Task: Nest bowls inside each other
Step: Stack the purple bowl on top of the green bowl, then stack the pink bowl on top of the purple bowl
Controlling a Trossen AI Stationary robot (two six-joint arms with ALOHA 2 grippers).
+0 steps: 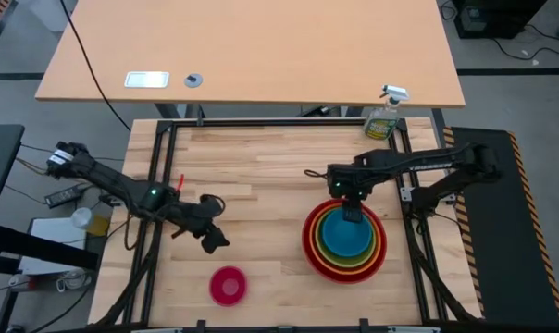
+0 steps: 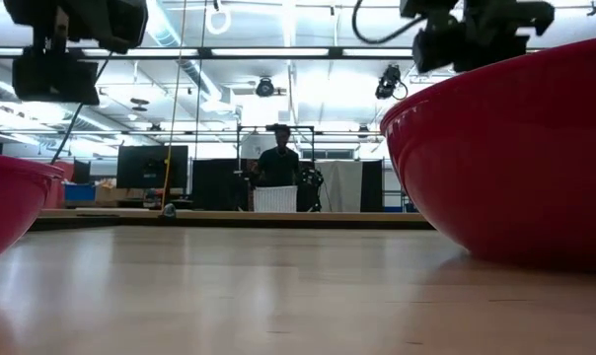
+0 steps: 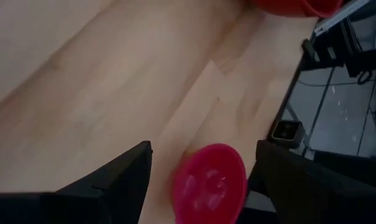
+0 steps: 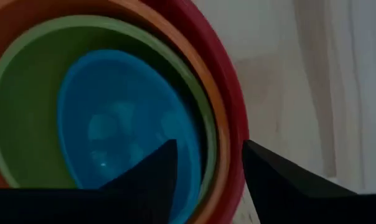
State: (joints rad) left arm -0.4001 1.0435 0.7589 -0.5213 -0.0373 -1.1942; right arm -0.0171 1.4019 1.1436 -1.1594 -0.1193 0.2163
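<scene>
A stack of nested bowls stands at the table's right: a large red bowl (image 1: pixel 309 242) holding an orange bowl (image 4: pixel 218 134), a green bowl (image 4: pixel 26 112) and, innermost, a blue bowl (image 1: pixel 346 236). My right gripper (image 4: pixel 208 149) hangs open over the stack's far side. One finger is above the blue bowl (image 4: pixel 119 118) and the other is inside the red rim. A small pink bowl (image 1: pixel 228 285) sits upright on its base near the front edge, left of centre. My left gripper (image 3: pixel 203 149) is open, slanting down just short of the pink bowl (image 3: pixel 210 183).
A spray bottle (image 1: pixel 383 118) stands at the table's far right corner. A black metal frame (image 1: pixel 159 157) runs around the tabletop. Bare wood lies between the pink bowl and the stack. A person (image 2: pixel 278 163) stands far off in the room behind.
</scene>
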